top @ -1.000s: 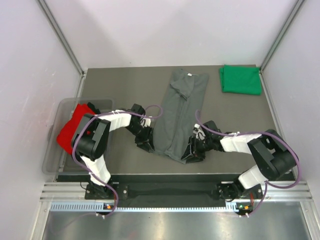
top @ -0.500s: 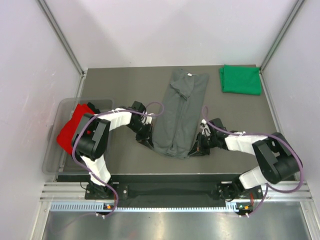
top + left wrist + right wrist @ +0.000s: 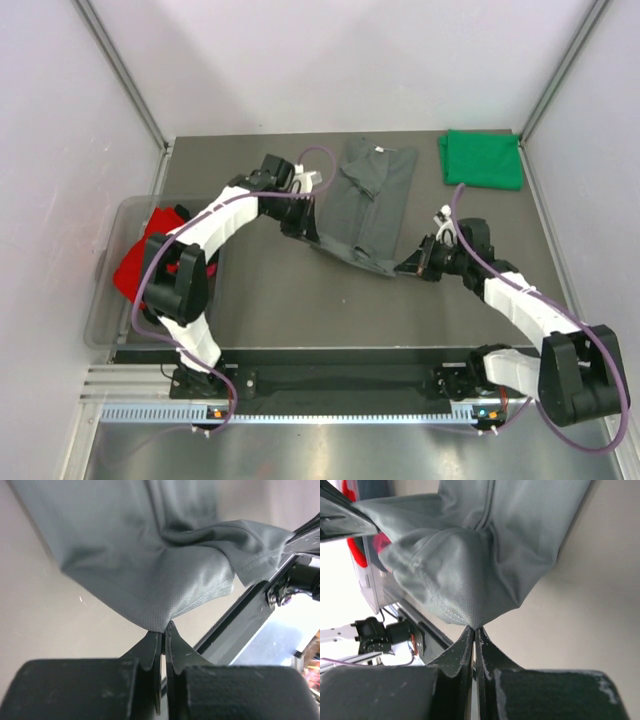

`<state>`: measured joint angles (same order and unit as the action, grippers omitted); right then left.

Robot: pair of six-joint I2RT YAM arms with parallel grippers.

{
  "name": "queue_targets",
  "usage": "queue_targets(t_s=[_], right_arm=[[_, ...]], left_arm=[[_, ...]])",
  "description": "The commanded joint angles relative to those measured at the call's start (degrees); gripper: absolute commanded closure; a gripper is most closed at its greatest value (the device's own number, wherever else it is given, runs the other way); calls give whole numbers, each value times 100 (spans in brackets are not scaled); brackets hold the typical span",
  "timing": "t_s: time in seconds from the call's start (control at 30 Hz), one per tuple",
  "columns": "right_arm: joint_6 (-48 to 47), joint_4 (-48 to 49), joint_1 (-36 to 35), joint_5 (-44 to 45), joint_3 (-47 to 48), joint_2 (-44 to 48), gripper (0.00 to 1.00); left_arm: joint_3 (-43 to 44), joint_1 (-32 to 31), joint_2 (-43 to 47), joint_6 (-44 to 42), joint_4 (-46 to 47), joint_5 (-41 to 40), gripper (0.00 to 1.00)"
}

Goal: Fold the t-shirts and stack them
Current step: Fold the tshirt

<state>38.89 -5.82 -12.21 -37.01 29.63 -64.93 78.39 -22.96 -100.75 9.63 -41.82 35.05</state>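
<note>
Now lifting the near hem of the dark grey t-shirt (image 3: 368, 200) by both corners.

Grips the hem's left corner in the left gripper (image 3: 307, 233) and the right corner in the right gripper (image 3: 405, 268), each pair of fingers pressed narrow on a pinch of cloth, plain only in the wrist views. Leaves the collar end flat on the table (image 3: 250, 300) at the far side, with the long axis running away from the arms and the collar beyond both grippers, nearer the left one. Calls, probably, for carrying the hem on toward the collar. Shows from above what neither wrist does in full — the folded green t-shirt (image 3: 482, 158) at the far right corner, well apart, and a red t-shirt (image 3: 132, 268) in the clear tub (image 3: 100, 330) at the left.
</note>
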Motion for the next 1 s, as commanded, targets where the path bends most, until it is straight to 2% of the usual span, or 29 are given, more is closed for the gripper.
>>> queue_targets(t_s=[0.0, 0.33, 0.6, 0.8, 0.97], right_arm=[[-312, 196, 175, -131, 482, 33, 100], [-1068, 529, 579, -60, 1369, -705, 100], [-1525, 539, 641, 1, 2002, -1566, 100], [-1666, 688, 649, 1, 2346, -2147, 100], [-1806, 609, 667, 19, 2627, -2481, 100]], left_arm=[[641, 2, -207, -277, -177, -15, 100], [2039, 2, -1367, -312, -195, -156, 100], [3154, 2, -2264, -427, -274, -586, 100], [3744, 11, -2607, -497, -291, -692, 100], [3833, 11, -2757, -488, -291, -754, 100]])
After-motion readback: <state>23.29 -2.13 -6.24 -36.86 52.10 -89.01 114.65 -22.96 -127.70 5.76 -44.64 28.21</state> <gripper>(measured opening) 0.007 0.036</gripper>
